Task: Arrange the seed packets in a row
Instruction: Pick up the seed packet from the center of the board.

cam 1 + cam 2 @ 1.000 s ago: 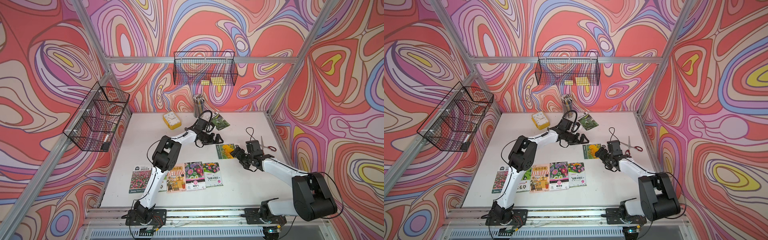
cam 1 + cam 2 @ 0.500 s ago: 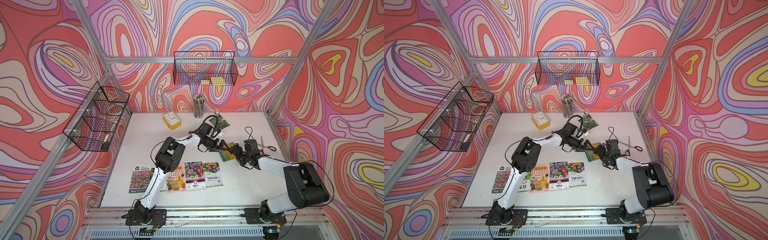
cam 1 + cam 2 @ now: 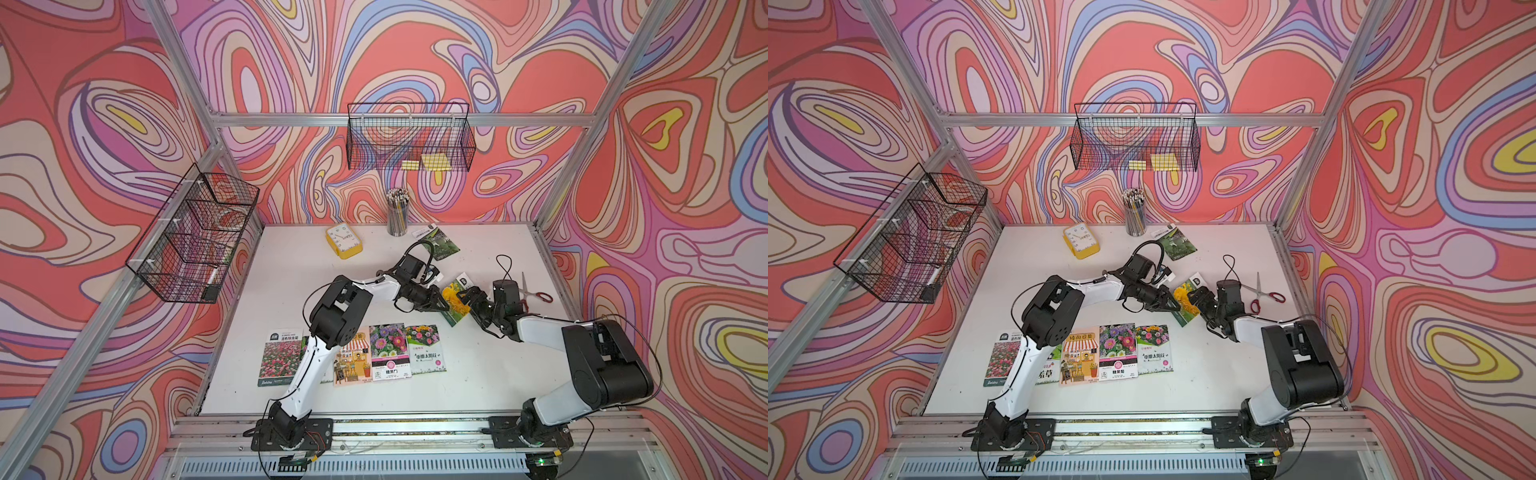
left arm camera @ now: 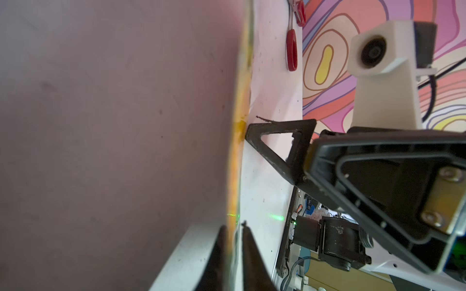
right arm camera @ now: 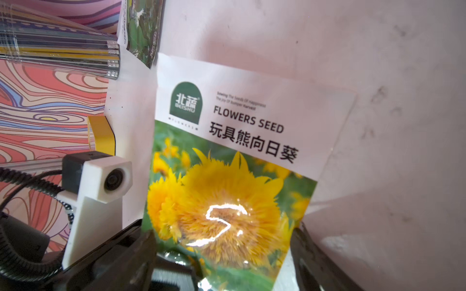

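Right wrist view showed the sunflower packet [image 5: 227, 163] standing between the right jaws. These were spread wide and did not grip it. In a top view the packet hung tilted above the table [image 3: 291, 270], toward the right edge. The left jaws were closed thin on the packet's other end, as the left wrist view showed edge-on. Five more seed packets [image 3: 426, 349] lay side by side near the front edge, one half hidden under the left arm [image 3: 307, 374]. A green-leaf packet [image 3: 440, 243] lay by the back edge, beside a cup [image 3: 397, 218] full of pencils. The wire basket [image 3: 409, 137] on the back wall held yellow sticky-note pads [image 3: 434, 161].
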### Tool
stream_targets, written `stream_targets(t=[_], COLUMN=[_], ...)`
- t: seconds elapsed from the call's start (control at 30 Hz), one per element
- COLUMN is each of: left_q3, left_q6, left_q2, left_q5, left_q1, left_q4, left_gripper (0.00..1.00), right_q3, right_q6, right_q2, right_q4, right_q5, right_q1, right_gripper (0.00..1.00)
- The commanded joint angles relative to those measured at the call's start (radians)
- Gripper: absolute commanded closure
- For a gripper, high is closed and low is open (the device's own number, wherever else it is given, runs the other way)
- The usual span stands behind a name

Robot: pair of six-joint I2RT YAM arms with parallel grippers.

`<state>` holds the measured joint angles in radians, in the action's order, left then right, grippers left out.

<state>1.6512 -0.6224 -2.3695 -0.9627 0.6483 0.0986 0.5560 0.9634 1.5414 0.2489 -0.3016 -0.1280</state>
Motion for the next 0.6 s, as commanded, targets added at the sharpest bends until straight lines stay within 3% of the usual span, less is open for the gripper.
stream_targets(t=[0.0, 0.23, 0.47, 0.57], left_q3=[-0.008, -0.18, -0.368, -0.426], left_q6=[-0.035, -0.208, -0.501, -0.551], left_q2=[0.024, 0.179, 0.258, 0.276], left_q5=[0.074, 0.203, 0.376, 0.458], left_q1=[0.002, 0.013, 0.069, 0.095], left_q4=[-0.031, -0.315, -0.703, -0.776], left_gripper=[1.0, 1.0, 1.0, 1.0], right_q3=[-0.05, -0.061, -0.115, -0.117], right_q6=[0.002, -0.018, 0.108, 0.146], right_q2=[-0.034, -0.149, -0.162, -0.157], right_q4=[-0.07, -0.068, 0.101, 0.154], right_q5=[-0.008, -0.126, -0.22, -0.246], right_q1=[0.034, 0.071, 0.076, 0.076], right_gripper=[0.16, 0.15, 0.15, 0.16])
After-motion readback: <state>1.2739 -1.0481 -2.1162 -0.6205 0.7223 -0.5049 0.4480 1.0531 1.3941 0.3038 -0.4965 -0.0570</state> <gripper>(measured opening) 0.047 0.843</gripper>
